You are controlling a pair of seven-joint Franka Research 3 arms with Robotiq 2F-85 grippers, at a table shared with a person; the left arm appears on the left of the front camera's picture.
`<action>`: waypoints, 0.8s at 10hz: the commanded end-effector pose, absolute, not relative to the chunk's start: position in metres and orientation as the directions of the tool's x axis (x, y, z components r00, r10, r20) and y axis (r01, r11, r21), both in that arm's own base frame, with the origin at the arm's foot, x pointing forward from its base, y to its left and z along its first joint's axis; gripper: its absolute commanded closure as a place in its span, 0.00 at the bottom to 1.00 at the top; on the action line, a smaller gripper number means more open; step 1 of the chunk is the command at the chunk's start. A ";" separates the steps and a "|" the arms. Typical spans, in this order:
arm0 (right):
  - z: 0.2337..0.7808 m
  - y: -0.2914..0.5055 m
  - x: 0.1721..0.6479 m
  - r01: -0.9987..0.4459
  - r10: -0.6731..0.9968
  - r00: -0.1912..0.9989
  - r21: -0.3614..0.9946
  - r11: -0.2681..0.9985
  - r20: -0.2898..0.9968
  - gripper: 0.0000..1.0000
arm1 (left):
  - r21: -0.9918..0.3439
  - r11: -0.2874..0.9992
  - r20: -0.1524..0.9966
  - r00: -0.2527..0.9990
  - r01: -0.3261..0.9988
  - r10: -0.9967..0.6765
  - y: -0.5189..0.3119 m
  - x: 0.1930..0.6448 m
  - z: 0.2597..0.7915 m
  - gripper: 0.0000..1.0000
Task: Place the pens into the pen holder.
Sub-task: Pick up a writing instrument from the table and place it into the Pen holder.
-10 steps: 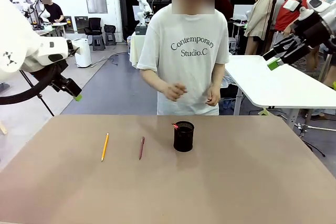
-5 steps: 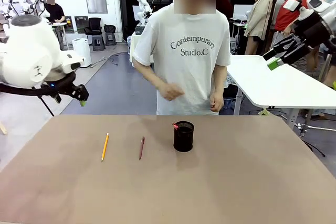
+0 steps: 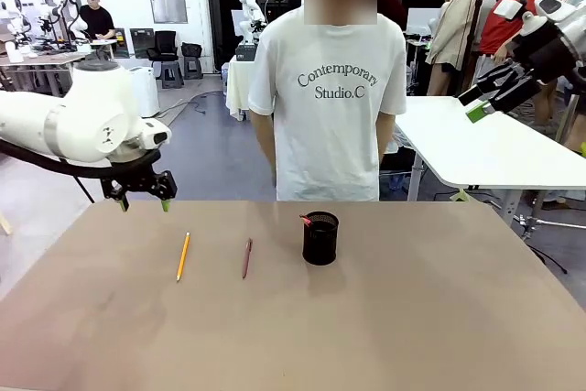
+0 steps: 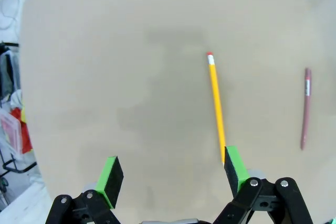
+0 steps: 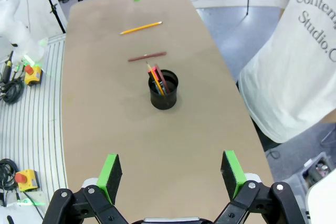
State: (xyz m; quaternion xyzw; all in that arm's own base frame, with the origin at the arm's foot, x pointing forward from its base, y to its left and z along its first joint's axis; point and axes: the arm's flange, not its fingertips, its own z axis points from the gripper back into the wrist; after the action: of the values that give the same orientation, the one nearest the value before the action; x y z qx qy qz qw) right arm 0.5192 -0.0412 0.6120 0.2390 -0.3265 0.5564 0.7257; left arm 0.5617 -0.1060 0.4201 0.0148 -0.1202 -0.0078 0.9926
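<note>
**A:** Jaws on the left arm [image 3: 92,130] stand apart, empty, at the front view's left over the tan surface [image 3: 412,318]; the right arm's [image 3: 549,43], upper right, gape too.

**B:** Pens?

**A:** Thin yellow-orange pencil [image 3: 183,256] and dark reddish-brown pen [image 3: 246,258] lie flat left of centre, black wire-mesh cup [image 3: 320,238] mid-frame.

**B:** Risk: flat sticks likely roll or slip from the pads [image 4: 111,174], and a tilted drop may tip the cup.

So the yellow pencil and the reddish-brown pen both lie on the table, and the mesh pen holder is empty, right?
Not quite: the pen holder is not empty. The right wrist view shows other pens standing in it. The yellow pencil and the reddish-brown pen do both lie on the table.
</note>
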 end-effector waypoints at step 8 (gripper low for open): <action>0.613 -0.041 0.519 -0.963 0.650 0.172 -0.014 0.271 0.740 0.00 | 0.006 0.999 0.176 0.983 0.049 -0.050 -0.139 0.560 0.395 0.00</action>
State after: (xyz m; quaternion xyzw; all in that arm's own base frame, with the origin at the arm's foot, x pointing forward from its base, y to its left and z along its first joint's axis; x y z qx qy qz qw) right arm 0.5192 -0.0412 0.6120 0.2390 -0.3265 0.5564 0.7257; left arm 0.5611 -0.1397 0.3950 -0.0087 -0.0865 -0.0305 0.9957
